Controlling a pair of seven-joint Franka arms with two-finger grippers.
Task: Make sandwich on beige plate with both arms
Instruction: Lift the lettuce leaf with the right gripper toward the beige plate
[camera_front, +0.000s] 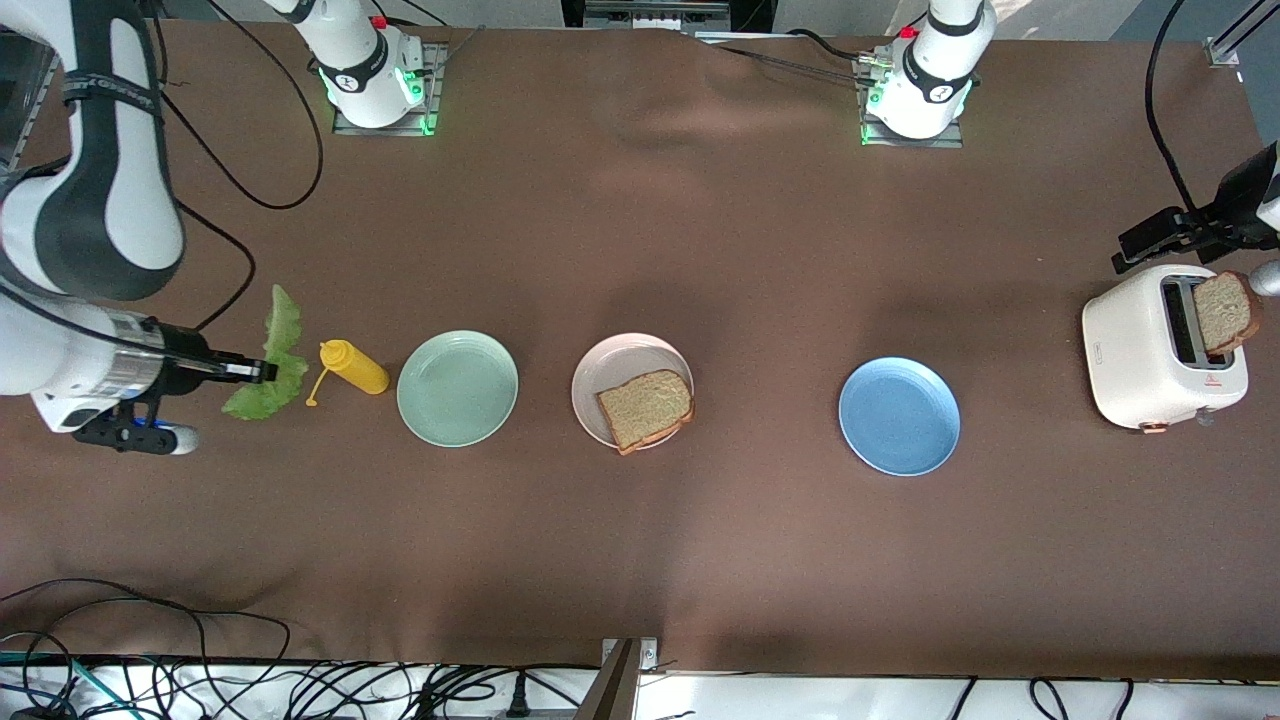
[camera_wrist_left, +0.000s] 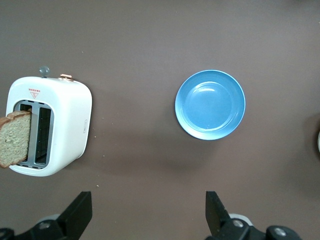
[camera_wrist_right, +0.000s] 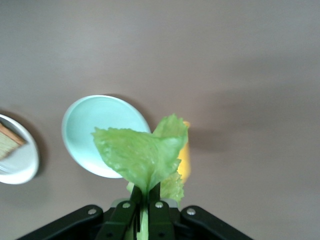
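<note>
The right tool (camera_front: 262, 371) was pinched shut on the stem of a ruffled lettuce leaf (camera_front: 268, 358), held up over the tabletop (camera_front: 640, 560) at the right arm's end, just beside a yellow squeeze bottle (camera_front: 354, 367). In the right wrist view the leaf (camera_wrist_right: 145, 155) drooped forward from the pressed-together fingers (camera_wrist_right: 131, 210), with the mint-green plate (camera_wrist_right: 97, 132) and the bottle under it.

The beige plate (camera_front: 632, 390) sat near the middle of the tabletop, between the mint-green plate (camera_front: 458, 387) and the blue plate (camera_front: 899, 416). 1 slice of bread (camera_front: 645, 408) lay on it, its corner overhanging the rim on the side nearer the front camera. The second slice (camera_front: 1226, 311) stood in a slot of the white toaster (camera_front: 1150, 350) at the left arm's end.

The left tool (camera_wrist_left: 147, 215) hung spread wide and empty, above the tabletop between the toaster (camera_wrist_left: 60, 125) and the blue plate (camera_wrist_left: 210, 104), gripping nothing.

The risks, as I judge them: the leaf was held by a thin stem only, so a quick swing toward the beige plate could let it slip or tear free. Carried low, it might brush the bottle and tip it. Released off-centre, the limp leaf could slide off the overhanging slice. The left tool, reaching for the toaster slice, might crush the soft bread or nudge the light toaster.
</note>
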